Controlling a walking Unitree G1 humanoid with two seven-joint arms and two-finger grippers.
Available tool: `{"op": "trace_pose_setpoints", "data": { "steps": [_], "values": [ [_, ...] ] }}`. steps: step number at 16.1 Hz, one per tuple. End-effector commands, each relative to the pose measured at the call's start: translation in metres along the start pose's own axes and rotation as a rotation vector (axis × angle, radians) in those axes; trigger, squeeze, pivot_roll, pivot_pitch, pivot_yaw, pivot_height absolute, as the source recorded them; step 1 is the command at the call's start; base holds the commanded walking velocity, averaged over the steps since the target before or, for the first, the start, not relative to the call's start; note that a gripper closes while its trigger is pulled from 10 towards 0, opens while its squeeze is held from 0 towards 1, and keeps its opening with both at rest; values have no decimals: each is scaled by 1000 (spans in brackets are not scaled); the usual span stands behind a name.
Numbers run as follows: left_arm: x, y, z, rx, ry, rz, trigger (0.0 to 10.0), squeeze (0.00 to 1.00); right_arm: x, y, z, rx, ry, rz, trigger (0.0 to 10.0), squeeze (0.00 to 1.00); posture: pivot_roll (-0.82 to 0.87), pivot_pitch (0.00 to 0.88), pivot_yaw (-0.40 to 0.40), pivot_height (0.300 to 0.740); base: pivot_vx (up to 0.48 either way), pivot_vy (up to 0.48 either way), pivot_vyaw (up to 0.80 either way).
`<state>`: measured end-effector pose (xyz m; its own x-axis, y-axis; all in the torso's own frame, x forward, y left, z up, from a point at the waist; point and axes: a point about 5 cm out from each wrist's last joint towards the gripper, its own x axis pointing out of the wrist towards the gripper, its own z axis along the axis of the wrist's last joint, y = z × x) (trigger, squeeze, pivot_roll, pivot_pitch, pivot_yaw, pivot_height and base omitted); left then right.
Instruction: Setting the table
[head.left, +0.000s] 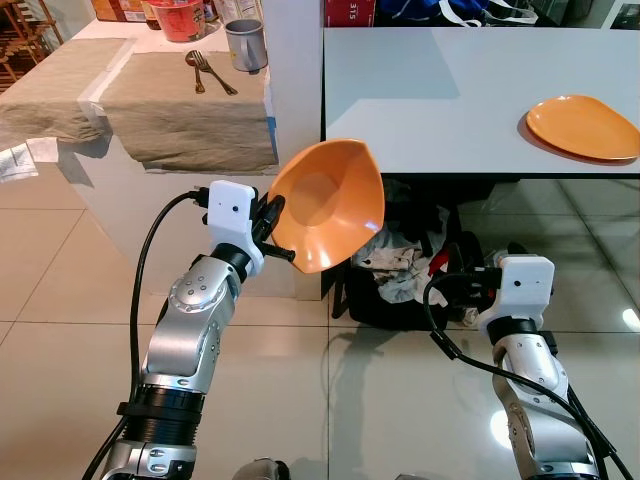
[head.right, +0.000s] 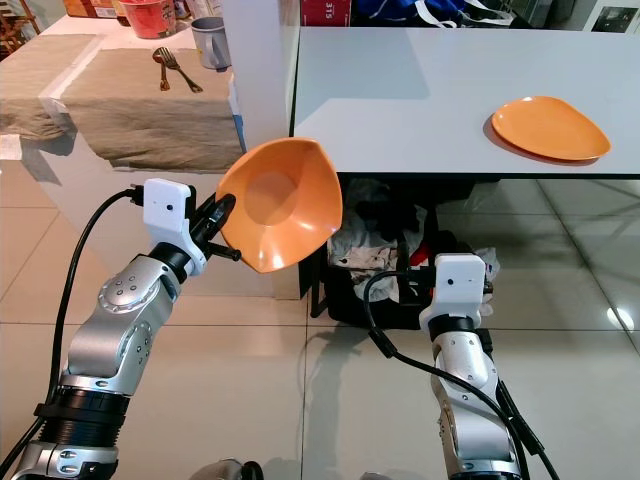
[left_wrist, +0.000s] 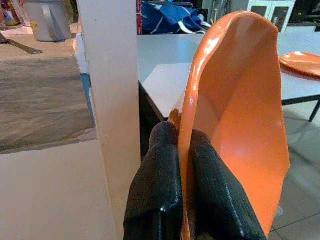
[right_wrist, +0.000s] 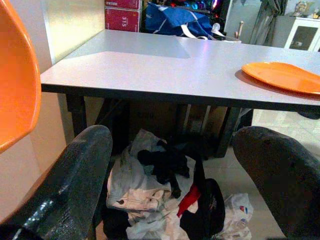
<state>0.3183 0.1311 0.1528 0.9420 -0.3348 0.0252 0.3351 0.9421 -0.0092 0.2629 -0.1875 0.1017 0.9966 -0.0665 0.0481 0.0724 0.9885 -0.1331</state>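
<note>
Here, orange bowl (head.left: 328, 203) on edge, hollow facing robot, left gripper (left_wrist: 182, 200) jaws pinching rim, right gripper (right_wrist: 172, 185) jaws spread.

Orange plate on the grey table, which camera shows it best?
The left eye view: the orange plate lies whole on the grey table, seen from above. The right eye view matches. Both wrist views show it edge-on and cut off.

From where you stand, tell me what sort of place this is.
Probably a home dining area: a flat orange plate lies on a grey table, a fork and spoon rest on a beige cloth-covered counter, and glossy tiled floor lies underfoot.
</note>
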Motion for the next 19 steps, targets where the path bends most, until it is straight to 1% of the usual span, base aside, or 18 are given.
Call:
{"op": "trace_pose_setpoints", "data": {
  "steps": [1, 2, 3, 4, 15, 16, 19],
  "values": [
    [0, 2, 9, 9, -41, 8, 0, 0, 0, 0, 0, -7, 10, 0, 10000, 0, -76, 54, 42, 740, 0, 0, 0],
    [0, 2, 9, 9, -41, 8, 0, 0, 0, 0, 0, -7, 10, 0, 10000, 0, -76, 54, 42, 740, 0, 0, 0],
    [0, 2, 9, 9, -40, 9, 0, 0, 0, 0, -1, -7, 16, -3, 10000, 0, 0, 0, 0, 740, 0, 0, 0],
    [1, 7, 3, 13, -25, 28, 0, 0, 3, 1, -1, -1, 5, 13, 10000, 0, -64, 17, 36, 740, 0, 0, 0],
    [1, 8, 0, 19, -18, 34, 0, 0, 4, 1, -1, -1, 2, 19, 10000, 0, -65, 20, 38, 740, 0, 0, 0],
    [2, 8, -1, 8, -13, 35, 0, 0, 4, 1, -1, -2, 2, 19, 10000, 0, -65, 21, 38, 740, 244, -412, 0],
    [2, 8, -1, 6, -14, 47, 0, 0, 3, 2, -1, 0, 1, 17, 10000, 0, -68, 26, 40, 740, 0, -421, 0]
  ]
}}
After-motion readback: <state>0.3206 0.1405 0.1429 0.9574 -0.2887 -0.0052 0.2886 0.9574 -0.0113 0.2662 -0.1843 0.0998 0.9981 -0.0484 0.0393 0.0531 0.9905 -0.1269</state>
